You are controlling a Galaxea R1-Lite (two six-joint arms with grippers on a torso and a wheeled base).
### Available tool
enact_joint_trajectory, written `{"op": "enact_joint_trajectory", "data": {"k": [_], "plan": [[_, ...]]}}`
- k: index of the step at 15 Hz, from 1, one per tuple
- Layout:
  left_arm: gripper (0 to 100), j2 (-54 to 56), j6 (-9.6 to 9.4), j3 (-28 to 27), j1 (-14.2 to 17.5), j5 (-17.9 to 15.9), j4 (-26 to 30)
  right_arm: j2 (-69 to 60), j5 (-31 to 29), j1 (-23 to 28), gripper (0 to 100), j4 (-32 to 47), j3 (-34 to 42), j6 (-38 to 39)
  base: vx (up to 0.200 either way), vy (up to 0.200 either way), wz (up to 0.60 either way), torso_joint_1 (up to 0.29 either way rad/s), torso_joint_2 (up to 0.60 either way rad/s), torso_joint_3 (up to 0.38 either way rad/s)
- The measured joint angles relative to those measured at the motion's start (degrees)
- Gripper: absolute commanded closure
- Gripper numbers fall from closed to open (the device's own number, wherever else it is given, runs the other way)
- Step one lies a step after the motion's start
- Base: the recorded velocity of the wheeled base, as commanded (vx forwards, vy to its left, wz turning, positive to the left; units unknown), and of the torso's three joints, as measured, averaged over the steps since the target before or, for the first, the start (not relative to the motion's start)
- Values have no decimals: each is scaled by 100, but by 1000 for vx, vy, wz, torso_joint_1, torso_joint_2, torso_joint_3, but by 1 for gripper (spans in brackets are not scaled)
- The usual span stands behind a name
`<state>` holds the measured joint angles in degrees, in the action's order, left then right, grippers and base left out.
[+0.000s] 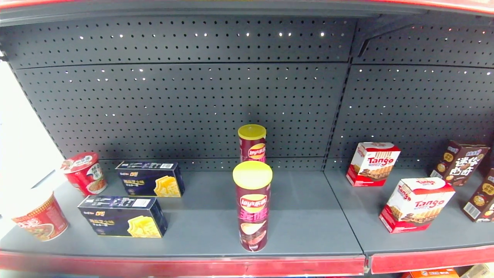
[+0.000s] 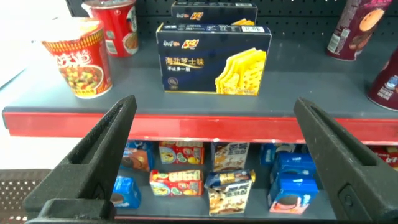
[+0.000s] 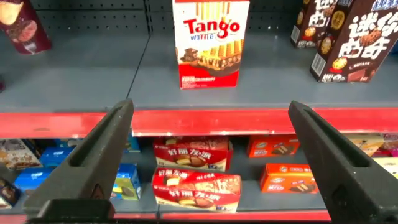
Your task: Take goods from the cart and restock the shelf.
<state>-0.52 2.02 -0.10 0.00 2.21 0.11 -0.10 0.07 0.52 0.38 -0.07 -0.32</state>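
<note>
Found at left end of the grey metal shelf deck (image 1: 308,216): front red paper noodle cup (image 1: 38,218) before rear red paper noodle cup (image 1: 84,173), and just right of them front dark blue cardboard box (image 1: 122,216) before rear dark blue cardboard box (image 1: 150,178). Found mid-shelf, well apart from both sides: front maroon crisp tube (image 1: 252,206) upright, directly before rear maroon crisp tube (image 1: 252,143). Found in right bay: rear white-and-red wafer box (image 1: 372,164) behind and left of front white-and-red wafer box (image 1: 416,204), tall brown cardboard box (image 1: 461,162) right of the rear one.

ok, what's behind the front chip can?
A second chip can, upright, near the pegboard panel. The front chip can covers its base, so any gap between them is unclear.
</note>
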Motion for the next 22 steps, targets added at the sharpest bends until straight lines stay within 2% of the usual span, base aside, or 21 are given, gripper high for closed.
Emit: {"op": "enact_joint_trajectory", "data": {"k": [22], "plan": [[0, 0, -13, 0, 0, -10, -4, 2, 0, -4, 0, 6, 0, 0, 0, 9, 0, 0, 0, 0]]}}
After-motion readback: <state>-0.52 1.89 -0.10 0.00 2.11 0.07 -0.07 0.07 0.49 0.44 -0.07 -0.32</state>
